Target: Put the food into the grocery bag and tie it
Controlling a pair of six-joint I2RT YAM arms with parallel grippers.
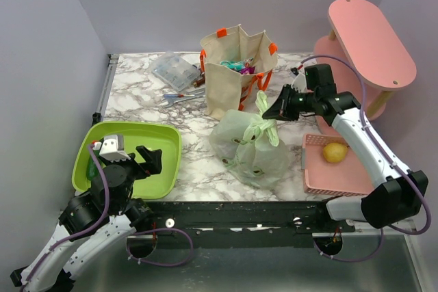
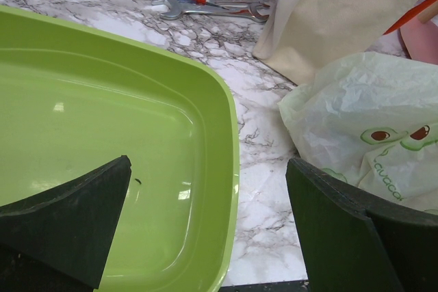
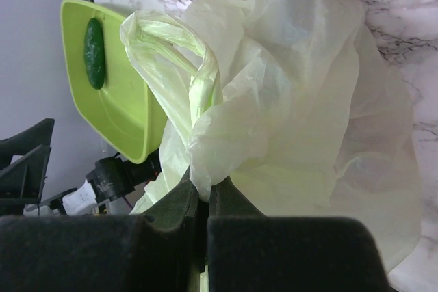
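The light green grocery bag with avocado prints lies bulging at the table's middle front. Its handle loops are bunched together and stand up. My right gripper is shut on a fold of the bag's plastic near the loops; the right wrist view shows the fold pinched between its fingers. A yellow lemon lies in the pink basket. The other food is visible in the green tray. My left gripper is open and empty, over the right rim of the green tray, left of the bag.
The green tray holds a dark green cucumber-like thing. A stiff beige tote with orange handles stands behind the bag. A clear plastic box and wrenches lie at the back left. A pink stool stands at the back right.
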